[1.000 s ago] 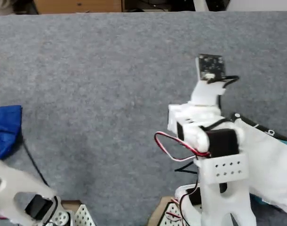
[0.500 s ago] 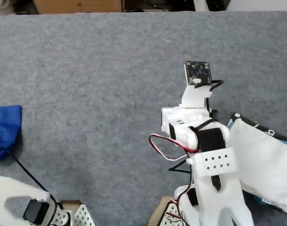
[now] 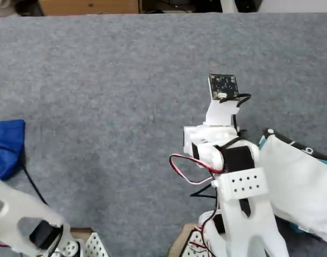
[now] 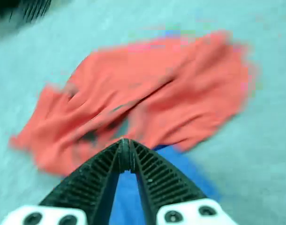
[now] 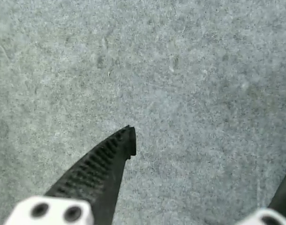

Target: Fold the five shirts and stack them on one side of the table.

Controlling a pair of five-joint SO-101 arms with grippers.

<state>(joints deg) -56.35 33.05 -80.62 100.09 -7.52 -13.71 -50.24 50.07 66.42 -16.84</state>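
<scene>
Farthest left, beyond the blue cloth shirt (image 3: 5, 144), the crumpled red cloth shirt (image 4: 147, 89) lies spread, one edge overlapping the blue one. The left gripper (image 4: 125, 146) hangs right over that overlap with its jaws pressed together and nothing between them.

The risk I see is a pinch here catching both layers, so red and blue would lift as one tangle. Coming down with the jaws pressed together would only shove the cloth into deeper creases.

The left arm (image 3: 19, 225) is folded low, just on the near side of the blue shirt, its wrist turned towards the shirts.

Well apart from the blue shirt, across the grey felt table cover (image 3: 126, 64), the right arm (image 3: 233, 176) stands bent, wrist pitched down. The right gripper (image 5: 206, 164) is spread wide above bare felt.

Farthest from the blue shirt lies the folded white cloth shirt (image 3: 297, 182), just beside the right arm. A swing of that arm could scuff its fold open.
</scene>
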